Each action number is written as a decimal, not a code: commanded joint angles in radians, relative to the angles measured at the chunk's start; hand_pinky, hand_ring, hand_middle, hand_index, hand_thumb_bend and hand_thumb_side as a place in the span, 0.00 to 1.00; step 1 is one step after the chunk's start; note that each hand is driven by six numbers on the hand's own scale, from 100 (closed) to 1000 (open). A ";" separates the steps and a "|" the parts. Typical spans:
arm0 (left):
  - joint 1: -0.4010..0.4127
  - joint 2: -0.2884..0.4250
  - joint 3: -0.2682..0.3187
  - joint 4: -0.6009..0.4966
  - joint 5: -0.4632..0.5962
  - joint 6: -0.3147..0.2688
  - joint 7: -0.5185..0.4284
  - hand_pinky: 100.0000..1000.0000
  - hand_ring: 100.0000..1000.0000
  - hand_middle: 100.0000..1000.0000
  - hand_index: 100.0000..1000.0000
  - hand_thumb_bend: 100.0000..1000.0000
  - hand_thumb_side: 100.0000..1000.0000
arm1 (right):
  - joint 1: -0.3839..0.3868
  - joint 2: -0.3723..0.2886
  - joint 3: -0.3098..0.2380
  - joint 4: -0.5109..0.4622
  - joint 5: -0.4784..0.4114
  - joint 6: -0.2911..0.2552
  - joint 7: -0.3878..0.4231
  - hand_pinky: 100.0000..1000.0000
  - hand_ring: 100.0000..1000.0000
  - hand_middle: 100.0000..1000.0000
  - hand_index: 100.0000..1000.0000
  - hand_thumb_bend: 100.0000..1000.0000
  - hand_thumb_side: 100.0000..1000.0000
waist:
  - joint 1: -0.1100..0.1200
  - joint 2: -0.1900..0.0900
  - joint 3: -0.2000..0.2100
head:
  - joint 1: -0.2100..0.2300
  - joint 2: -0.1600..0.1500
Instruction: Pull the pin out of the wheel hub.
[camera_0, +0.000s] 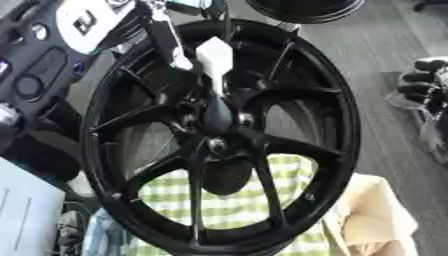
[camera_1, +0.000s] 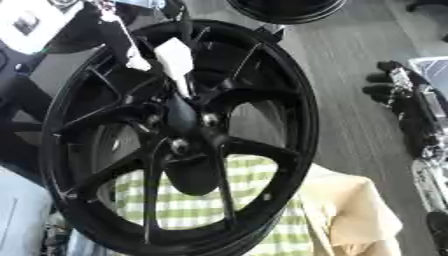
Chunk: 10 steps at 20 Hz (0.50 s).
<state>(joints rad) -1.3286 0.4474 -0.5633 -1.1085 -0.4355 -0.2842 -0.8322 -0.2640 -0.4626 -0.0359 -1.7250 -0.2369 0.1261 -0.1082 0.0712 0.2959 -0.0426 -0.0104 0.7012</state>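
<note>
A large black spoked wheel (camera_0: 337, 125) lies flat close in front of me and fills both views. At its middle is the hub (camera_0: 216, 146), which has a shiny round spot. A pin with a white wedge-shaped top (camera_0: 214, 57) and a dark shaft (camera_0: 217, 112) runs down into the hub area. My left arm comes in from the upper left, and its hand (camera_0: 168, 42) lies right beside the pin's white top; the grip is hidden. Off to the right, my right hand (camera_1: 394, 87) hangs away from the wheel, with relaxed fingers that hold nothing.
A green-and-white checked cloth (camera_0: 232, 202) shows through the lower spokes, with a beige cover (camera_0: 381, 210) to its right. A second black wheel (camera_0: 306, 9) lies at the top. Grey floor (camera_0: 385, 45) is on the right, and white paper (camera_0: 26, 212) at lower left.
</note>
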 joint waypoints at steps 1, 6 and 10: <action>-0.018 0.010 0.007 -0.007 0.014 -0.071 -0.075 0.88 0.83 0.77 0.74 0.27 0.00 | -0.012 -0.020 -0.002 -0.020 0.008 -0.001 0.005 0.83 0.68 0.66 0.82 0.00 0.78 | -0.003 -0.018 -0.003 | 0.002 -0.009; -0.017 0.007 0.000 -0.006 0.014 -0.077 -0.075 0.88 0.83 0.77 0.75 0.27 0.00 | -0.014 -0.020 0.001 -0.020 0.011 0.001 0.010 0.83 0.68 0.66 0.82 0.00 0.78 | -0.002 -0.018 -0.003 | 0.003 -0.009; -0.015 0.004 -0.009 0.000 0.010 -0.085 -0.075 0.88 0.82 0.77 0.70 0.23 0.00 | -0.015 -0.020 0.003 -0.019 0.013 0.004 0.011 0.83 0.68 0.66 0.82 0.00 0.78 | -0.001 -0.018 -0.004 | 0.006 -0.008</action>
<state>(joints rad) -1.3273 0.4448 -0.5764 -1.1032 -0.4260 -0.2865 -0.8299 -0.2683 -0.4626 -0.0297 -1.7250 -0.2312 0.1296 -0.0988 0.0746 0.2959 -0.0451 -0.0085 0.7012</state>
